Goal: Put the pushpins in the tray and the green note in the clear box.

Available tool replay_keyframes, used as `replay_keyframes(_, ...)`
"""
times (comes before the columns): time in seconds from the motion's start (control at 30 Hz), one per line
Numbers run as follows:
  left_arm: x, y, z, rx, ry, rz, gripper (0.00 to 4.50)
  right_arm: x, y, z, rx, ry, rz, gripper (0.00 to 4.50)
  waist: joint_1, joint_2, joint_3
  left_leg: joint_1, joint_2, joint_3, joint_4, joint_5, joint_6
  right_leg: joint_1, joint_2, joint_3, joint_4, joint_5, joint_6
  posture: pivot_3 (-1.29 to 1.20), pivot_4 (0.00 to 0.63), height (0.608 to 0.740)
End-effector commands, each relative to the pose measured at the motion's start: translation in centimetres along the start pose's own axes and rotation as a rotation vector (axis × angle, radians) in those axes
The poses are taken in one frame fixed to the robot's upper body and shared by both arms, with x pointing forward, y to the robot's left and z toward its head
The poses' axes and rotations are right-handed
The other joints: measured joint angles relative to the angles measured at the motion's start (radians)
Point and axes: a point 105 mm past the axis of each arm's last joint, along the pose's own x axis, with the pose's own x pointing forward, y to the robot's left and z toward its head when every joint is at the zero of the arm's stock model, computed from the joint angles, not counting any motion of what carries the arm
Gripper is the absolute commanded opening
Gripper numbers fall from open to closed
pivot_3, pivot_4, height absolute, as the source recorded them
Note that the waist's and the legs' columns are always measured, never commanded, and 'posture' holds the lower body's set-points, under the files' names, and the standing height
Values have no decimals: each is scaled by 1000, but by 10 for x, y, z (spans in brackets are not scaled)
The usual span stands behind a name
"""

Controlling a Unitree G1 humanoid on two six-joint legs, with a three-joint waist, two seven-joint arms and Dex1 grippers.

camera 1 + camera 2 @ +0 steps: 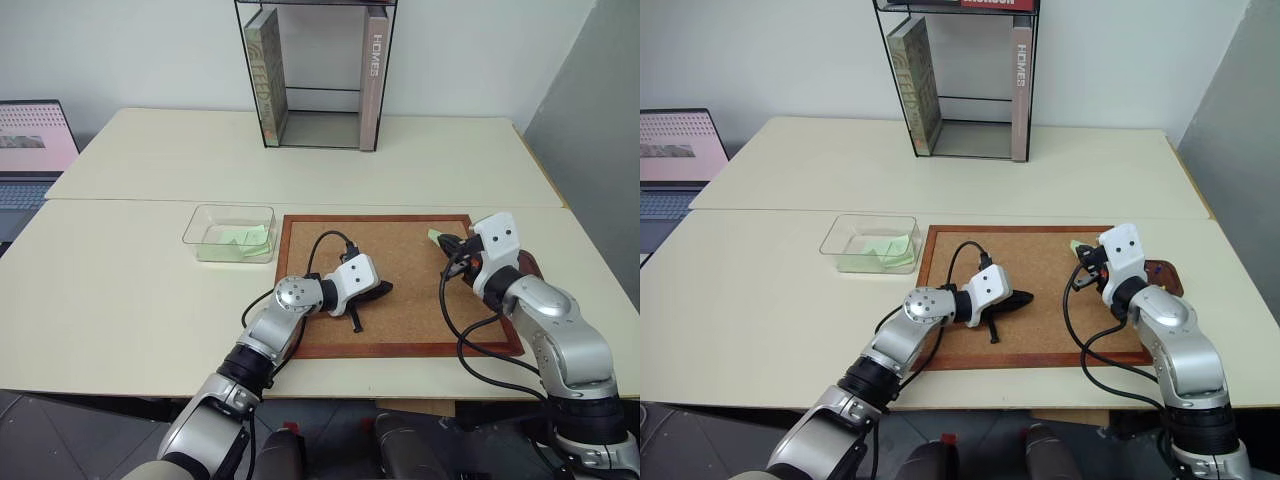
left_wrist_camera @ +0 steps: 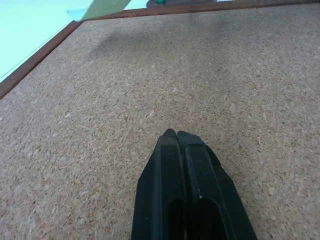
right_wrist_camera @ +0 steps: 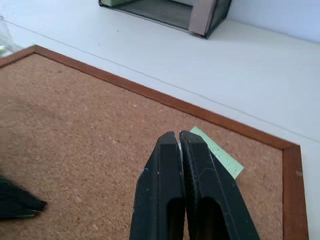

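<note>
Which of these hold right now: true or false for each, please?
1. The right gripper is shut on a green note. True.
2. The left gripper is open over the clear box. False: it is shut, above the corkboard.
3. The clear box already holds green paper. True.
4. The clear box sits on the corkboard. False: it stands on the table beside the corkboard's left edge.
5. The bookstand lies toppled. False: it stands upright with books in it.

Green notes point(image 1: 436, 236): we count 1 at the right gripper, perhaps 2 more in the box
Clear box point(image 1: 228, 233): 1
Corkboard point(image 1: 400, 290): 1
Books point(image 1: 266, 75): at least 3
Laptop point(image 1: 28, 150): 1
</note>
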Motion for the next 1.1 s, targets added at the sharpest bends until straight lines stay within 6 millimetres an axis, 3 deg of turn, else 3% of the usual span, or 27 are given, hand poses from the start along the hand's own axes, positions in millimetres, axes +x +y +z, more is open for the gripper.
replay_keyframes(0.03,2,7,-1,-130,-7,40,0,-5,-2,24,-43,-65,8,49,1,0,0,0,0,0,0,0,0,0,0,0,0,0,0,0,150,740)
replay_keyframes(0.13,4,15,22,-221,-101,56,0,-6,-3,26,-66,-71,11,49,1,-1,1,-1,0,0,1,0,0,0,0,0,0,0,0,0,150,740)
replay_keyframes(0.43,3,30,44,-237,-163,89,1566,-7,0,25,-78,-68,21,0,2,-1,1,-9,0,0,-4,0,-1,-10,0,0,1,3,6,0,150,740)
replay_keyframes(0.63,4,32,48,-28,-153,98,2569,-7,0,28,-72,-74,24,0,3,-1,2,-10,0,0,-5,-1,-1,-10,0,-1,1,1,6,0,150,740)
replay_keyframes(0.8,5,44,67,164,-215,126,3575,-8,6,37,39,-79,53,0,4,-2,2,-9,-1,0,-4,-1,-1,-10,0,-1,1,1,6,0,150,740)
replay_keyframes(1.1,11,50,85,276,-275,60,3575,-12,12,53,183,-40,129,0,3,-2,2,-11,-1,-1,-4,-1,-1,-10,0,-2,1,1,6,0,150,740)
